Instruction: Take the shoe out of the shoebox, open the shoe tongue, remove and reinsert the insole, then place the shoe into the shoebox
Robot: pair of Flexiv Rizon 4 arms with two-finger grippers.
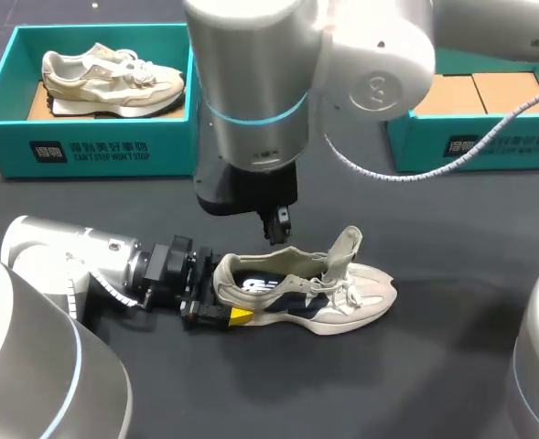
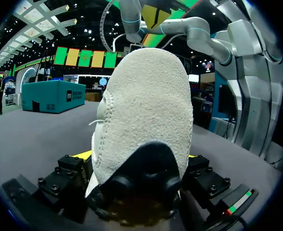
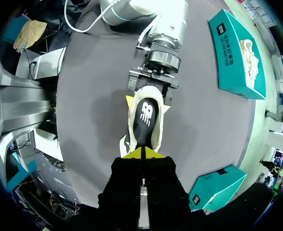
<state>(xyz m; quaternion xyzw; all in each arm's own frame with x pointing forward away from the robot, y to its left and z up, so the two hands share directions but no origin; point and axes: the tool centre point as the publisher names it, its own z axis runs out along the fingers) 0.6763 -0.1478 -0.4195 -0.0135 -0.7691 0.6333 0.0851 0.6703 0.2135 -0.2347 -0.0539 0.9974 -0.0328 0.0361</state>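
Item 1: a cream and navy lace-up shoe stands upright on its sole on the dark grey table, outside both boxes, toe towards the right arm's side. Its cream padded tongue is pulled up and stands clear of the opening. A black insole with a white mark lies inside the shoe, visible through the open collar.

Item 2: the left gripper lies low along the table at the heel. The left wrist view shows the heel of the shoe filling the space between the fingers, and the right wrist view shows a yellow tip against each side of the heel, so the left gripper is clamped on the shoe.

Item 3: the right gripper hangs pointing straight down just above the far edge of the shoe's collar. In its own view, the right gripper has its yellow tips pressed together over the opening.

Item 4: a teal cardboard shoebox sits at the far left of the table and holds a second cream trainer lying on its side. A second teal shoebox sits at the far right, its brown cardboard floor exposed. Both boxes are well apart from the shoe on the table
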